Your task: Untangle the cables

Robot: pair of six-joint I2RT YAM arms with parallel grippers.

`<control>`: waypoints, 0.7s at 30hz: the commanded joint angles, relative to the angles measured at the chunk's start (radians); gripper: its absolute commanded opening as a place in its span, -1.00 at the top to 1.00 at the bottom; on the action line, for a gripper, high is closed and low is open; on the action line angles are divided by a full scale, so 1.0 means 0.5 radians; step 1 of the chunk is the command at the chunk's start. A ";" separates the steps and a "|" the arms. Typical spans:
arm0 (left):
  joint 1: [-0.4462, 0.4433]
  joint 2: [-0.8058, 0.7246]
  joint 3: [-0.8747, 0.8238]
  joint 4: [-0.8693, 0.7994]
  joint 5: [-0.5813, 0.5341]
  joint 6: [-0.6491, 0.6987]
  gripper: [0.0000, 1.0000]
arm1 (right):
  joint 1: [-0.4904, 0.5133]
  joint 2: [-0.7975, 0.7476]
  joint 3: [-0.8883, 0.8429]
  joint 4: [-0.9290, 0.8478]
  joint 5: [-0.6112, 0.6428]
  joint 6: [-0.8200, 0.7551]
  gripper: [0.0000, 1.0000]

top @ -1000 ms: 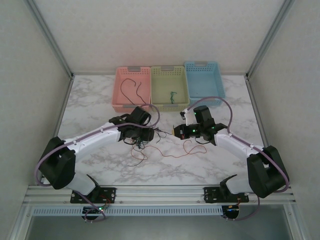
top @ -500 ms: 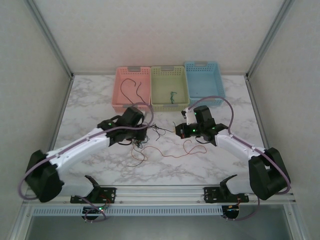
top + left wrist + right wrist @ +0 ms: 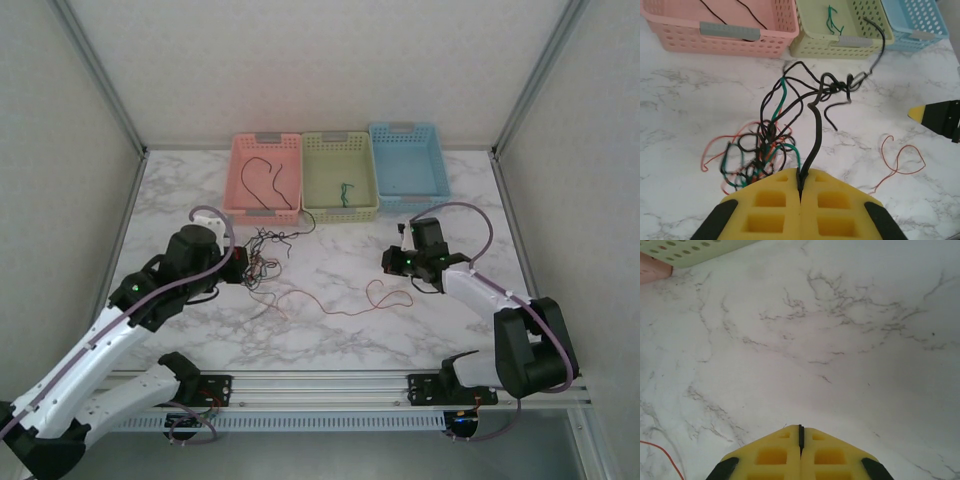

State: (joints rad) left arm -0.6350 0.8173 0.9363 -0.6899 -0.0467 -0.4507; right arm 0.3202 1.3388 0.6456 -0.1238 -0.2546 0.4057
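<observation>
The cables [image 3: 265, 255] form a tangle of thin black, green and red wires [image 3: 765, 150] on the marble table, just in front of the pink basket. My left gripper [image 3: 801, 181] is shut on a thick black cable [image 3: 815, 130] that runs up to a knot [image 3: 832, 87]. In the top view the left gripper [image 3: 238, 268] sits at the tangle's left side. A loose red wire [image 3: 335, 303] trails right and ends in a loop [image 3: 900, 160]. My right gripper [image 3: 801, 429] is shut with nothing in it, just behind that loop [image 3: 388, 262].
Three baskets stand at the back: pink [image 3: 262, 213] holding a black cable [image 3: 262, 175], green [image 3: 340, 213] holding a green cable [image 3: 345, 190], blue [image 3: 408, 128]. The right gripper's yellow tip [image 3: 930, 114] shows in the left wrist view. Bare marble lies under the right gripper.
My left arm has drawn back to the left, dragging the tangle with it. My right gripper has moved right, away from the tangle, leaving the red wire stretched on the table.
</observation>
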 commanded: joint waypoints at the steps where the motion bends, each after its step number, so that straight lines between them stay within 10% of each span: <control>1: 0.027 0.009 -0.020 -0.036 0.058 -0.052 1.00 | -0.011 0.011 -0.036 0.112 -0.072 0.038 1.00; 5: 0.030 0.033 -0.043 0.025 0.087 -0.080 1.00 | -0.007 0.014 -0.028 0.165 -0.243 0.033 0.93; 11: 0.046 0.090 0.003 -0.035 -0.059 -0.112 1.00 | 0.231 0.043 0.078 0.032 -0.356 -0.146 0.21; 21: 0.157 0.147 -0.048 -0.093 -0.166 -0.175 1.00 | 0.737 0.380 0.292 -0.217 -0.444 -0.384 0.00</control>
State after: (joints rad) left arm -0.5774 0.8902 0.9207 -0.7197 -0.1040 -0.5205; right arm 0.6380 1.4815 0.7410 -0.1410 -0.4507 0.2890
